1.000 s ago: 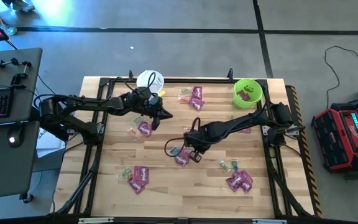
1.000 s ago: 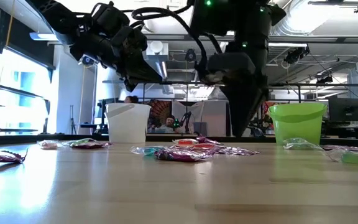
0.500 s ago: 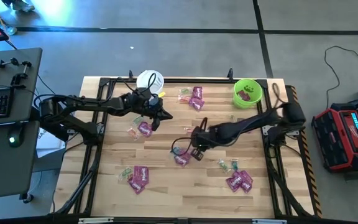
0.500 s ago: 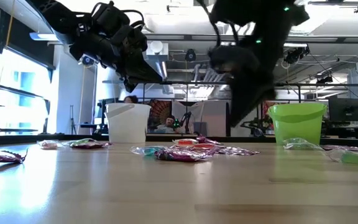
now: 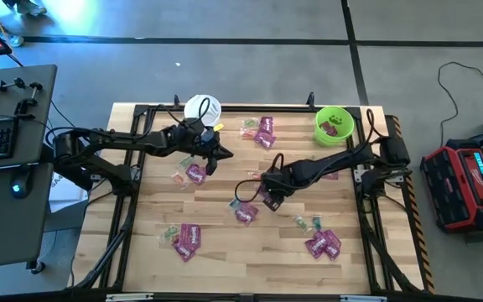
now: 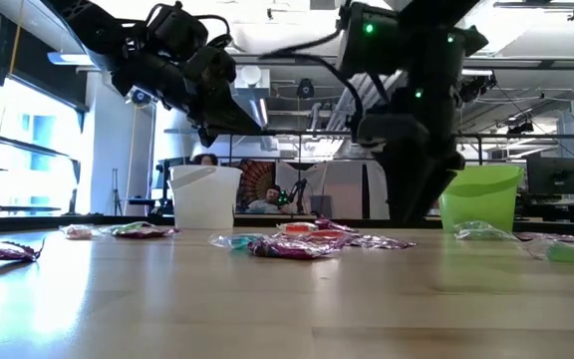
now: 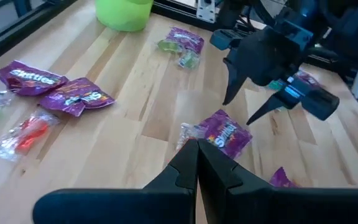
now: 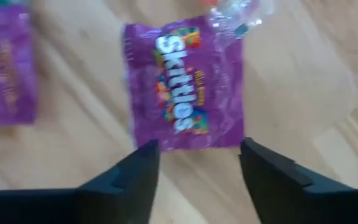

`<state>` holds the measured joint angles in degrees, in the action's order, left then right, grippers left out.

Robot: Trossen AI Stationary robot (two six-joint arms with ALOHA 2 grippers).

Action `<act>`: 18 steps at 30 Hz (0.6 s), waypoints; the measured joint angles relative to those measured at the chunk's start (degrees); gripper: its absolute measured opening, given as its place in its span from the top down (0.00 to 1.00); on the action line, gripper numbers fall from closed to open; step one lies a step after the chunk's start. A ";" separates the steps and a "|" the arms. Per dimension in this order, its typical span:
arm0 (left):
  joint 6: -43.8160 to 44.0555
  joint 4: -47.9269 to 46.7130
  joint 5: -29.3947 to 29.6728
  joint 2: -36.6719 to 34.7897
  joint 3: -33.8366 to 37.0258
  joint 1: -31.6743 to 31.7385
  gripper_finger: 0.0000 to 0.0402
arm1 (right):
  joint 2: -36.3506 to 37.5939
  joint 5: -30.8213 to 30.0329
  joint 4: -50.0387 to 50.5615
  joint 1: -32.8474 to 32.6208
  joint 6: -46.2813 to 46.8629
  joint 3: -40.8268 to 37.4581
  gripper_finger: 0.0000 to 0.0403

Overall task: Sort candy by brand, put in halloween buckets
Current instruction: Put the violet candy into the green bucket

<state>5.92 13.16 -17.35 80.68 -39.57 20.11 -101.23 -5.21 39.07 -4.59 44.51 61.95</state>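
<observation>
- Near edge of light wooden slatted table (image 5: 225,260): two magenta-purple flat candy packets (image 5: 322,244) on the right side, two overlapping magenta packets with clear-wrapped green pieces (image 5: 184,237) on the left side.
- Small clear-wrapped green and bluish pieces (image 5: 307,223) lie between the right pair and table centre.
- Centre: magenta-purple Skittles packet (image 8: 182,93) flat on the wood, a clear-wrapped piece touching its far end.
- Right end effector (image 5: 268,195) hangs just above and beside that packet; fingers (image 8: 135,180) spread wide, straddling the packet's near edge, nothing gripped. In the right wrist view a second purple packet (image 8: 5,68) lies beside it.
- Left end effector (image 5: 212,159) sits further back left of centre, above a magenta packet (image 5: 194,174) with a clear-wrapped reddish piece beside it; fingers (image 7: 194,165) pressed together, empty.
- Farther back, middle: two purple packets plus clear-wrapped green and red pieces (image 5: 258,130) in a loose cluster.
- Far left: white translucent round bucket (image 5: 201,109), upright, just behind the left arm's wrist; contents cannot tell.
- Far right corner: bright lime green round bucket (image 5: 334,124), upright, dark purple candy visible inside on its floor.
- Low view: white bucket (image 6: 205,196) and green bucket (image 6: 478,197) stand well apart, candy scattered between them.
</observation>
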 joint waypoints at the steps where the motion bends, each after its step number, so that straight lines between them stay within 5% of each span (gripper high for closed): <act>1: 0.23 -0.01 0.13 0.00 0.00 0.05 1.00 | -0.46 -0.17 -0.17 0.31 -0.43 0.00 0.42; 11: 1.93 -0.06 0.27 0.00 0.00 0.12 1.00 | -5.60 4.16 -5.44 1.97 -4.50 0.26 0.37; 18: 1.45 -0.50 0.27 0.00 0.00 0.12 1.00 | -6.17 4.34 -4.94 2.00 -4.51 0.22 0.63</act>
<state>7.38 12.67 -17.09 80.68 -39.57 20.23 -107.40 -0.87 34.13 -2.58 40.00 62.17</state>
